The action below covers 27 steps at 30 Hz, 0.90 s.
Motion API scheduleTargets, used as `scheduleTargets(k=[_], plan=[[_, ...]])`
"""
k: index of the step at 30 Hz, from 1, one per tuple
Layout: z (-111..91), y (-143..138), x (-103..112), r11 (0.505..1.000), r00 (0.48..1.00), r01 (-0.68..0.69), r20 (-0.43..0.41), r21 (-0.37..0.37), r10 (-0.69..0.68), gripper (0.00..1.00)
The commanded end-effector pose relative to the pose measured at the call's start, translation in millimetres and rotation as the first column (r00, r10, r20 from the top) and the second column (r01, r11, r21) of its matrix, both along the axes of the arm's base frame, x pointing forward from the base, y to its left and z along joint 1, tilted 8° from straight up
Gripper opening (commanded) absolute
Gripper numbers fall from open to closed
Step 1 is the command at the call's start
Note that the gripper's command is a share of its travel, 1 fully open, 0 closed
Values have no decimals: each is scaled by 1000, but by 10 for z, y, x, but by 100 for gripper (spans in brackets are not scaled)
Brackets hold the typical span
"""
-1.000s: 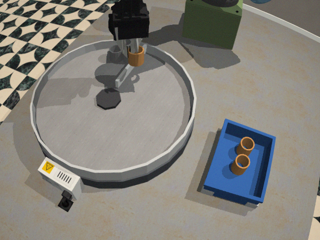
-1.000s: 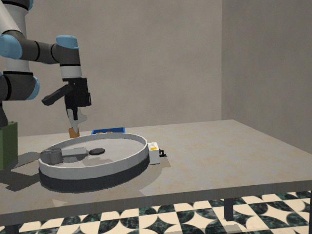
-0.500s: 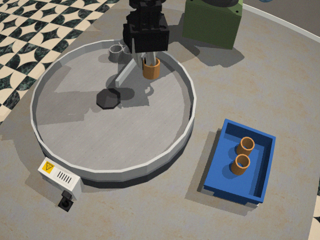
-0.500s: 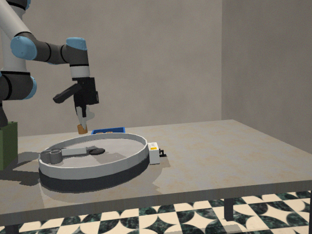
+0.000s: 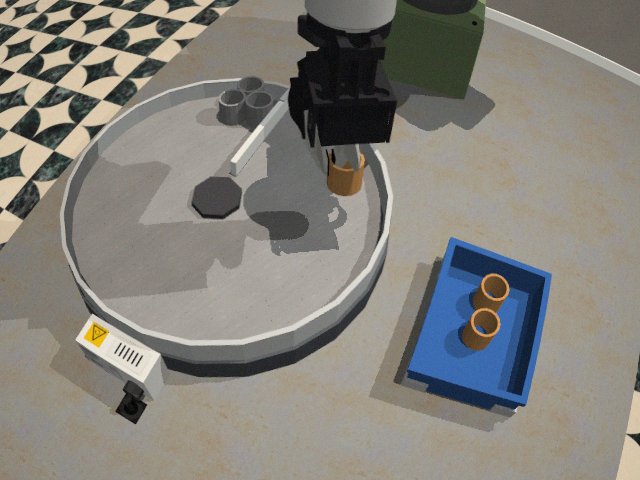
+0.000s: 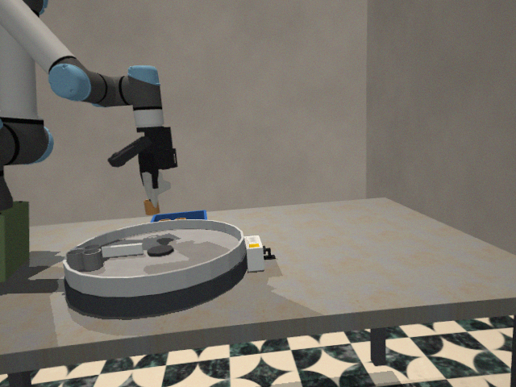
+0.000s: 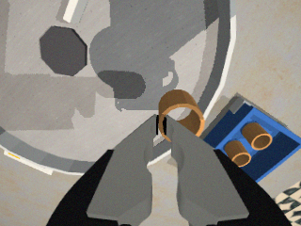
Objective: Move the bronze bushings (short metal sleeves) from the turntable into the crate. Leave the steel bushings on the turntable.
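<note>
My gripper (image 5: 341, 155) is shut on the wall of a bronze bushing (image 5: 345, 176) and holds it in the air above the right side of the grey turntable (image 5: 227, 217). The wrist view shows the fingers pinching the bushing's rim (image 7: 181, 113). From the side the held bushing (image 6: 150, 205) hangs well above the turntable (image 6: 154, 262). Three steel bushings (image 5: 242, 100) stand together at the turntable's far edge. The blue crate (image 5: 480, 322) to the right holds two bronze bushings (image 5: 491, 291) (image 5: 480, 328).
A white bar (image 5: 258, 136) and a dark octagonal hub (image 5: 216, 196) lie on the turntable. A white control box (image 5: 119, 356) sits at its front left. A green block (image 5: 436, 46) stands behind the arm. The turntable has a raised rim.
</note>
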State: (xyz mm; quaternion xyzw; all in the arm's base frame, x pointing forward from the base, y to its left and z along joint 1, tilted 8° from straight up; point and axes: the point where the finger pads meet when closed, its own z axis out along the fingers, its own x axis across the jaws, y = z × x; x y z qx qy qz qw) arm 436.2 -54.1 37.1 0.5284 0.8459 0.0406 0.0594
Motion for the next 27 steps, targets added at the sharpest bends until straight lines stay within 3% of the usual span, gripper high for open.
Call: scheduleTargets(k=[1, 27], plan=[[23, 224, 149, 1000, 1000, 1, -1, -2, -1, 0], [126, 1350, 836, 1000, 1000, 1, -1, -2, -1, 0]])
